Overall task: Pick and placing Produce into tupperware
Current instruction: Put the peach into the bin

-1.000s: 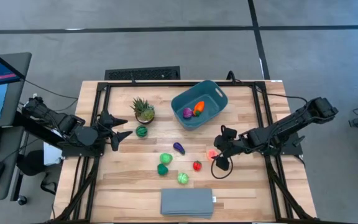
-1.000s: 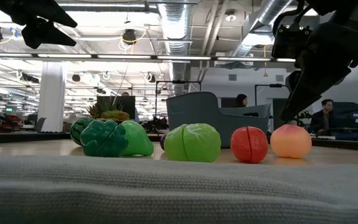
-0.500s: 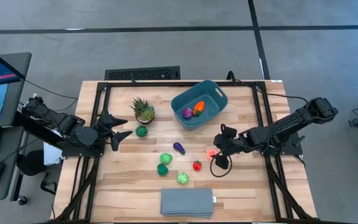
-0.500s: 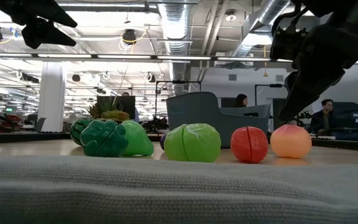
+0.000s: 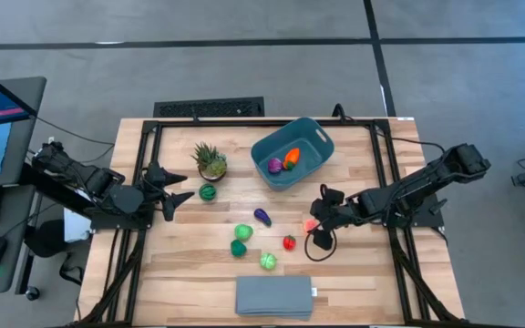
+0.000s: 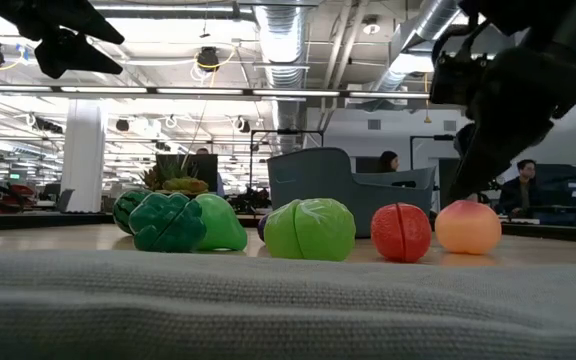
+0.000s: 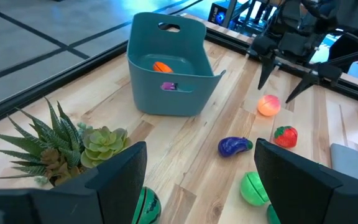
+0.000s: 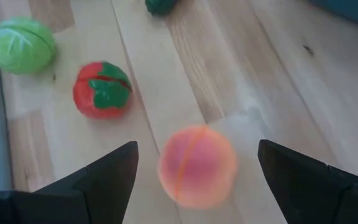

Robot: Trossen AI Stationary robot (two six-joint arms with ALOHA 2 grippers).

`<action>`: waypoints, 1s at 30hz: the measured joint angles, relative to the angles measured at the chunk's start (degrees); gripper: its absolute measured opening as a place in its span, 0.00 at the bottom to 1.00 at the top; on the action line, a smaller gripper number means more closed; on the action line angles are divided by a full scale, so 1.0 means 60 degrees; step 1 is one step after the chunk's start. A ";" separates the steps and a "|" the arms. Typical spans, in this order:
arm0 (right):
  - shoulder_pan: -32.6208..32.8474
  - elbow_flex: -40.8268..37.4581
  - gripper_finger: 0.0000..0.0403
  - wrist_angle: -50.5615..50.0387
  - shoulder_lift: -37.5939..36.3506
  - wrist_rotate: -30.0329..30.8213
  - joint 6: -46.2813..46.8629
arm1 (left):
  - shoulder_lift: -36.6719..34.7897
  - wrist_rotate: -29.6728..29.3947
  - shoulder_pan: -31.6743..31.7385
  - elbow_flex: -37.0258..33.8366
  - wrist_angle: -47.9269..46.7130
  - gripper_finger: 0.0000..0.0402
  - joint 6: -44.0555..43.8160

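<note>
Directly between the right jaws (image 8: pixel 194 163), which stand wide apart and hold nothing, a pink peach (image 8: pixel 197 167) sits on the wooden surface (image 8: pixel 303 81), neither finger touching it. Just beyond the peach and off to one side lies a red strawberry (image 8: pixel 102 89), and farther past that a light green cabbage (image 8: pixel 21 44). From above, the right arm reaches in low from the right edge, elbow bent, wrist angled down, jaws poised over the peach (image 5: pixel 310 225). Farther from these jaws lie the purple eggplant (image 5: pixel 262 217) and more green pieces (image 5: pixel 242 232), then the teal tupperware (image 5: pixel 315 146) with an orange carrot (image 5: pixel 292 158) and a purple piece (image 5: pixel 275 165) already inside.

On the opposite side, the left jaws (image 5: pixel 182 185) are partly open and empty; that arm stretches level from the left edge. Just ahead of them rests a dark green piece (image 5: pixel 208 192), with a spiky potted plant (image 5: pixel 210 159) beside it.
</note>
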 joint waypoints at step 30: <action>0.0016 0.0047 0.88 0.0649 0.1898 -0.0072 0.0723 | -0.0003 0.0333 0.0004 -0.0001 -0.0041 0.71 -0.0078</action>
